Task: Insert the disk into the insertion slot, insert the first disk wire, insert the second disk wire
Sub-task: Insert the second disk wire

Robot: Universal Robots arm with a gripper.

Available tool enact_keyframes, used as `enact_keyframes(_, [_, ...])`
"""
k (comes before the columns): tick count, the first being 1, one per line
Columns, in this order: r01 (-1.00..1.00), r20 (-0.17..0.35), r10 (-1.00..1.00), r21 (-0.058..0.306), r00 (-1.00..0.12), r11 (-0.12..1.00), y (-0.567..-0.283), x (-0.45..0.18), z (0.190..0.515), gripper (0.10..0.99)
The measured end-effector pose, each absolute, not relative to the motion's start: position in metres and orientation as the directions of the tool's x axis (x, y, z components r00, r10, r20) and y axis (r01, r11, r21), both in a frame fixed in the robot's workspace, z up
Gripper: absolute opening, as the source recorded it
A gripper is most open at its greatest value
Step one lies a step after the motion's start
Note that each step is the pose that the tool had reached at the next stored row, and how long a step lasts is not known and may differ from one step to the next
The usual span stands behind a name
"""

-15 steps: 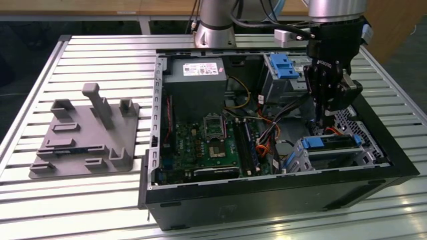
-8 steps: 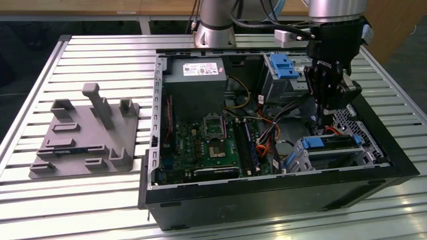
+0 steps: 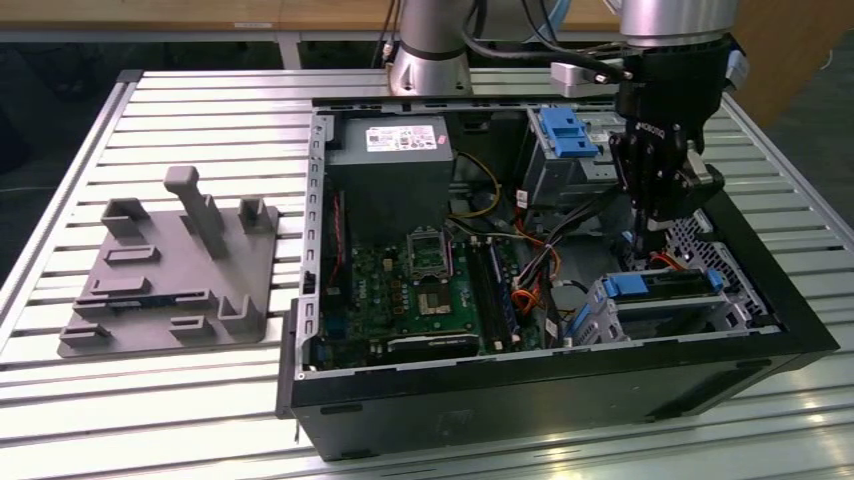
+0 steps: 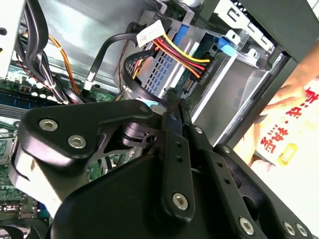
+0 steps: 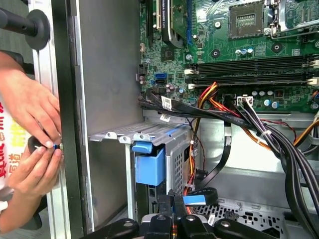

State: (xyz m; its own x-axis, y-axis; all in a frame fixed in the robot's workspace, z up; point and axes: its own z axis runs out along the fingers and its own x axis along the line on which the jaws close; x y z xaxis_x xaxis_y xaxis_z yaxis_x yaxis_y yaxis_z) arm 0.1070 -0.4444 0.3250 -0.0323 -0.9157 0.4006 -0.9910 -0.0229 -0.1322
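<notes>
1. Found the gripper (image 4: 176, 95) low inside the open computer case (image 3: 561, 395), fingers pressed together with no gap showing; couldn't tell whether anything thin sat pinched between them.
2. Aimed tips-first at the rear of the disk (image 3: 663, 285), close to the power plug (image 4: 200, 69) with its red, yellow and black leads. Judged that a stance for connector work, not for carrying.
3. Saw the disk lying flat inside the insertion slot (image 5: 172, 164), blue carrier (image 5: 149, 167) showing at its end, so counted the first step as done.
4. Read the power plug as resting against the disk's rear edge in the second wrist view; how deep it was seated stayed hidden, so left that open.
5. Noted a blue flat cable (image 5: 195, 199) just beside the fingertips in the first wrist view, likely the other lead; couldn't make out its free end.
6. Passed over the taller bay with the blue latch (image 3: 567, 135), standing apart, and the motherboard (image 3: 427, 290) beyond the cable bundle.
7. Caught a person's hands (image 5: 35, 167) at the case's outer wall, seemingly fiddling with something small there, well apart from the gripper.
8. Spotted a grey fixture tray (image 3: 174, 270) out on the slatted table (image 3: 200, 420), away from the work.
</notes>
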Motion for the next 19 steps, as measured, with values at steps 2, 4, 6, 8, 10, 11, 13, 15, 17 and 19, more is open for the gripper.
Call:
enact_keyframes(2, [-0.991, 0.404, -0.914, -0.131, -0.032, -0.023, -0.444, 0.107, 0.325, 0.141])
enact_keyframes(4, [-0.991, 0.404, -0.914, -0.131, -0.032, -0.023, -0.444, 0.107, 0.325, 0.141])
enact_keyframes(6, [-0.991, 0.404, -0.914, -0.131, -0.032, -0.023, -0.444, 0.107, 0.325, 0.208])
enact_keyframes(8, [-0.991, 0.403, -0.914, -0.131, -0.032, -0.023, -0.444, 0.108, 0.325, 0.271])
enact_keyframes(10, [-0.991, 0.404, -0.914, -0.131, -0.032, -0.023, -0.444, 0.109, 0.325, 0.333])
enact_keyframes(11, [-0.991, 0.404, -0.914, -0.131, -0.032, -0.023, -0.444, 0.11, 0.325, 0.333])
enact_keyframes(13, [-0.991, 0.404, -0.914, -0.131, -0.032, -0.023, -0.444, 0.11, 0.325, 0.333])
enact_keyframes(15, [-0.991, 0.404, -0.914, -0.128, -0.031, -0.022, -0.444, 0.113, 0.324, 0.333])
enact_keyframes(17, [-0.993, 0.404, -0.914, -0.12, -0.029, -0.022, -0.444, 0.116, 0.323, 0.333])
enact_keyframes(19, [-0.994, 0.404, -0.914, -0.11, -0.026, -0.021, -0.444, 0.117, 0.322, 0.333])
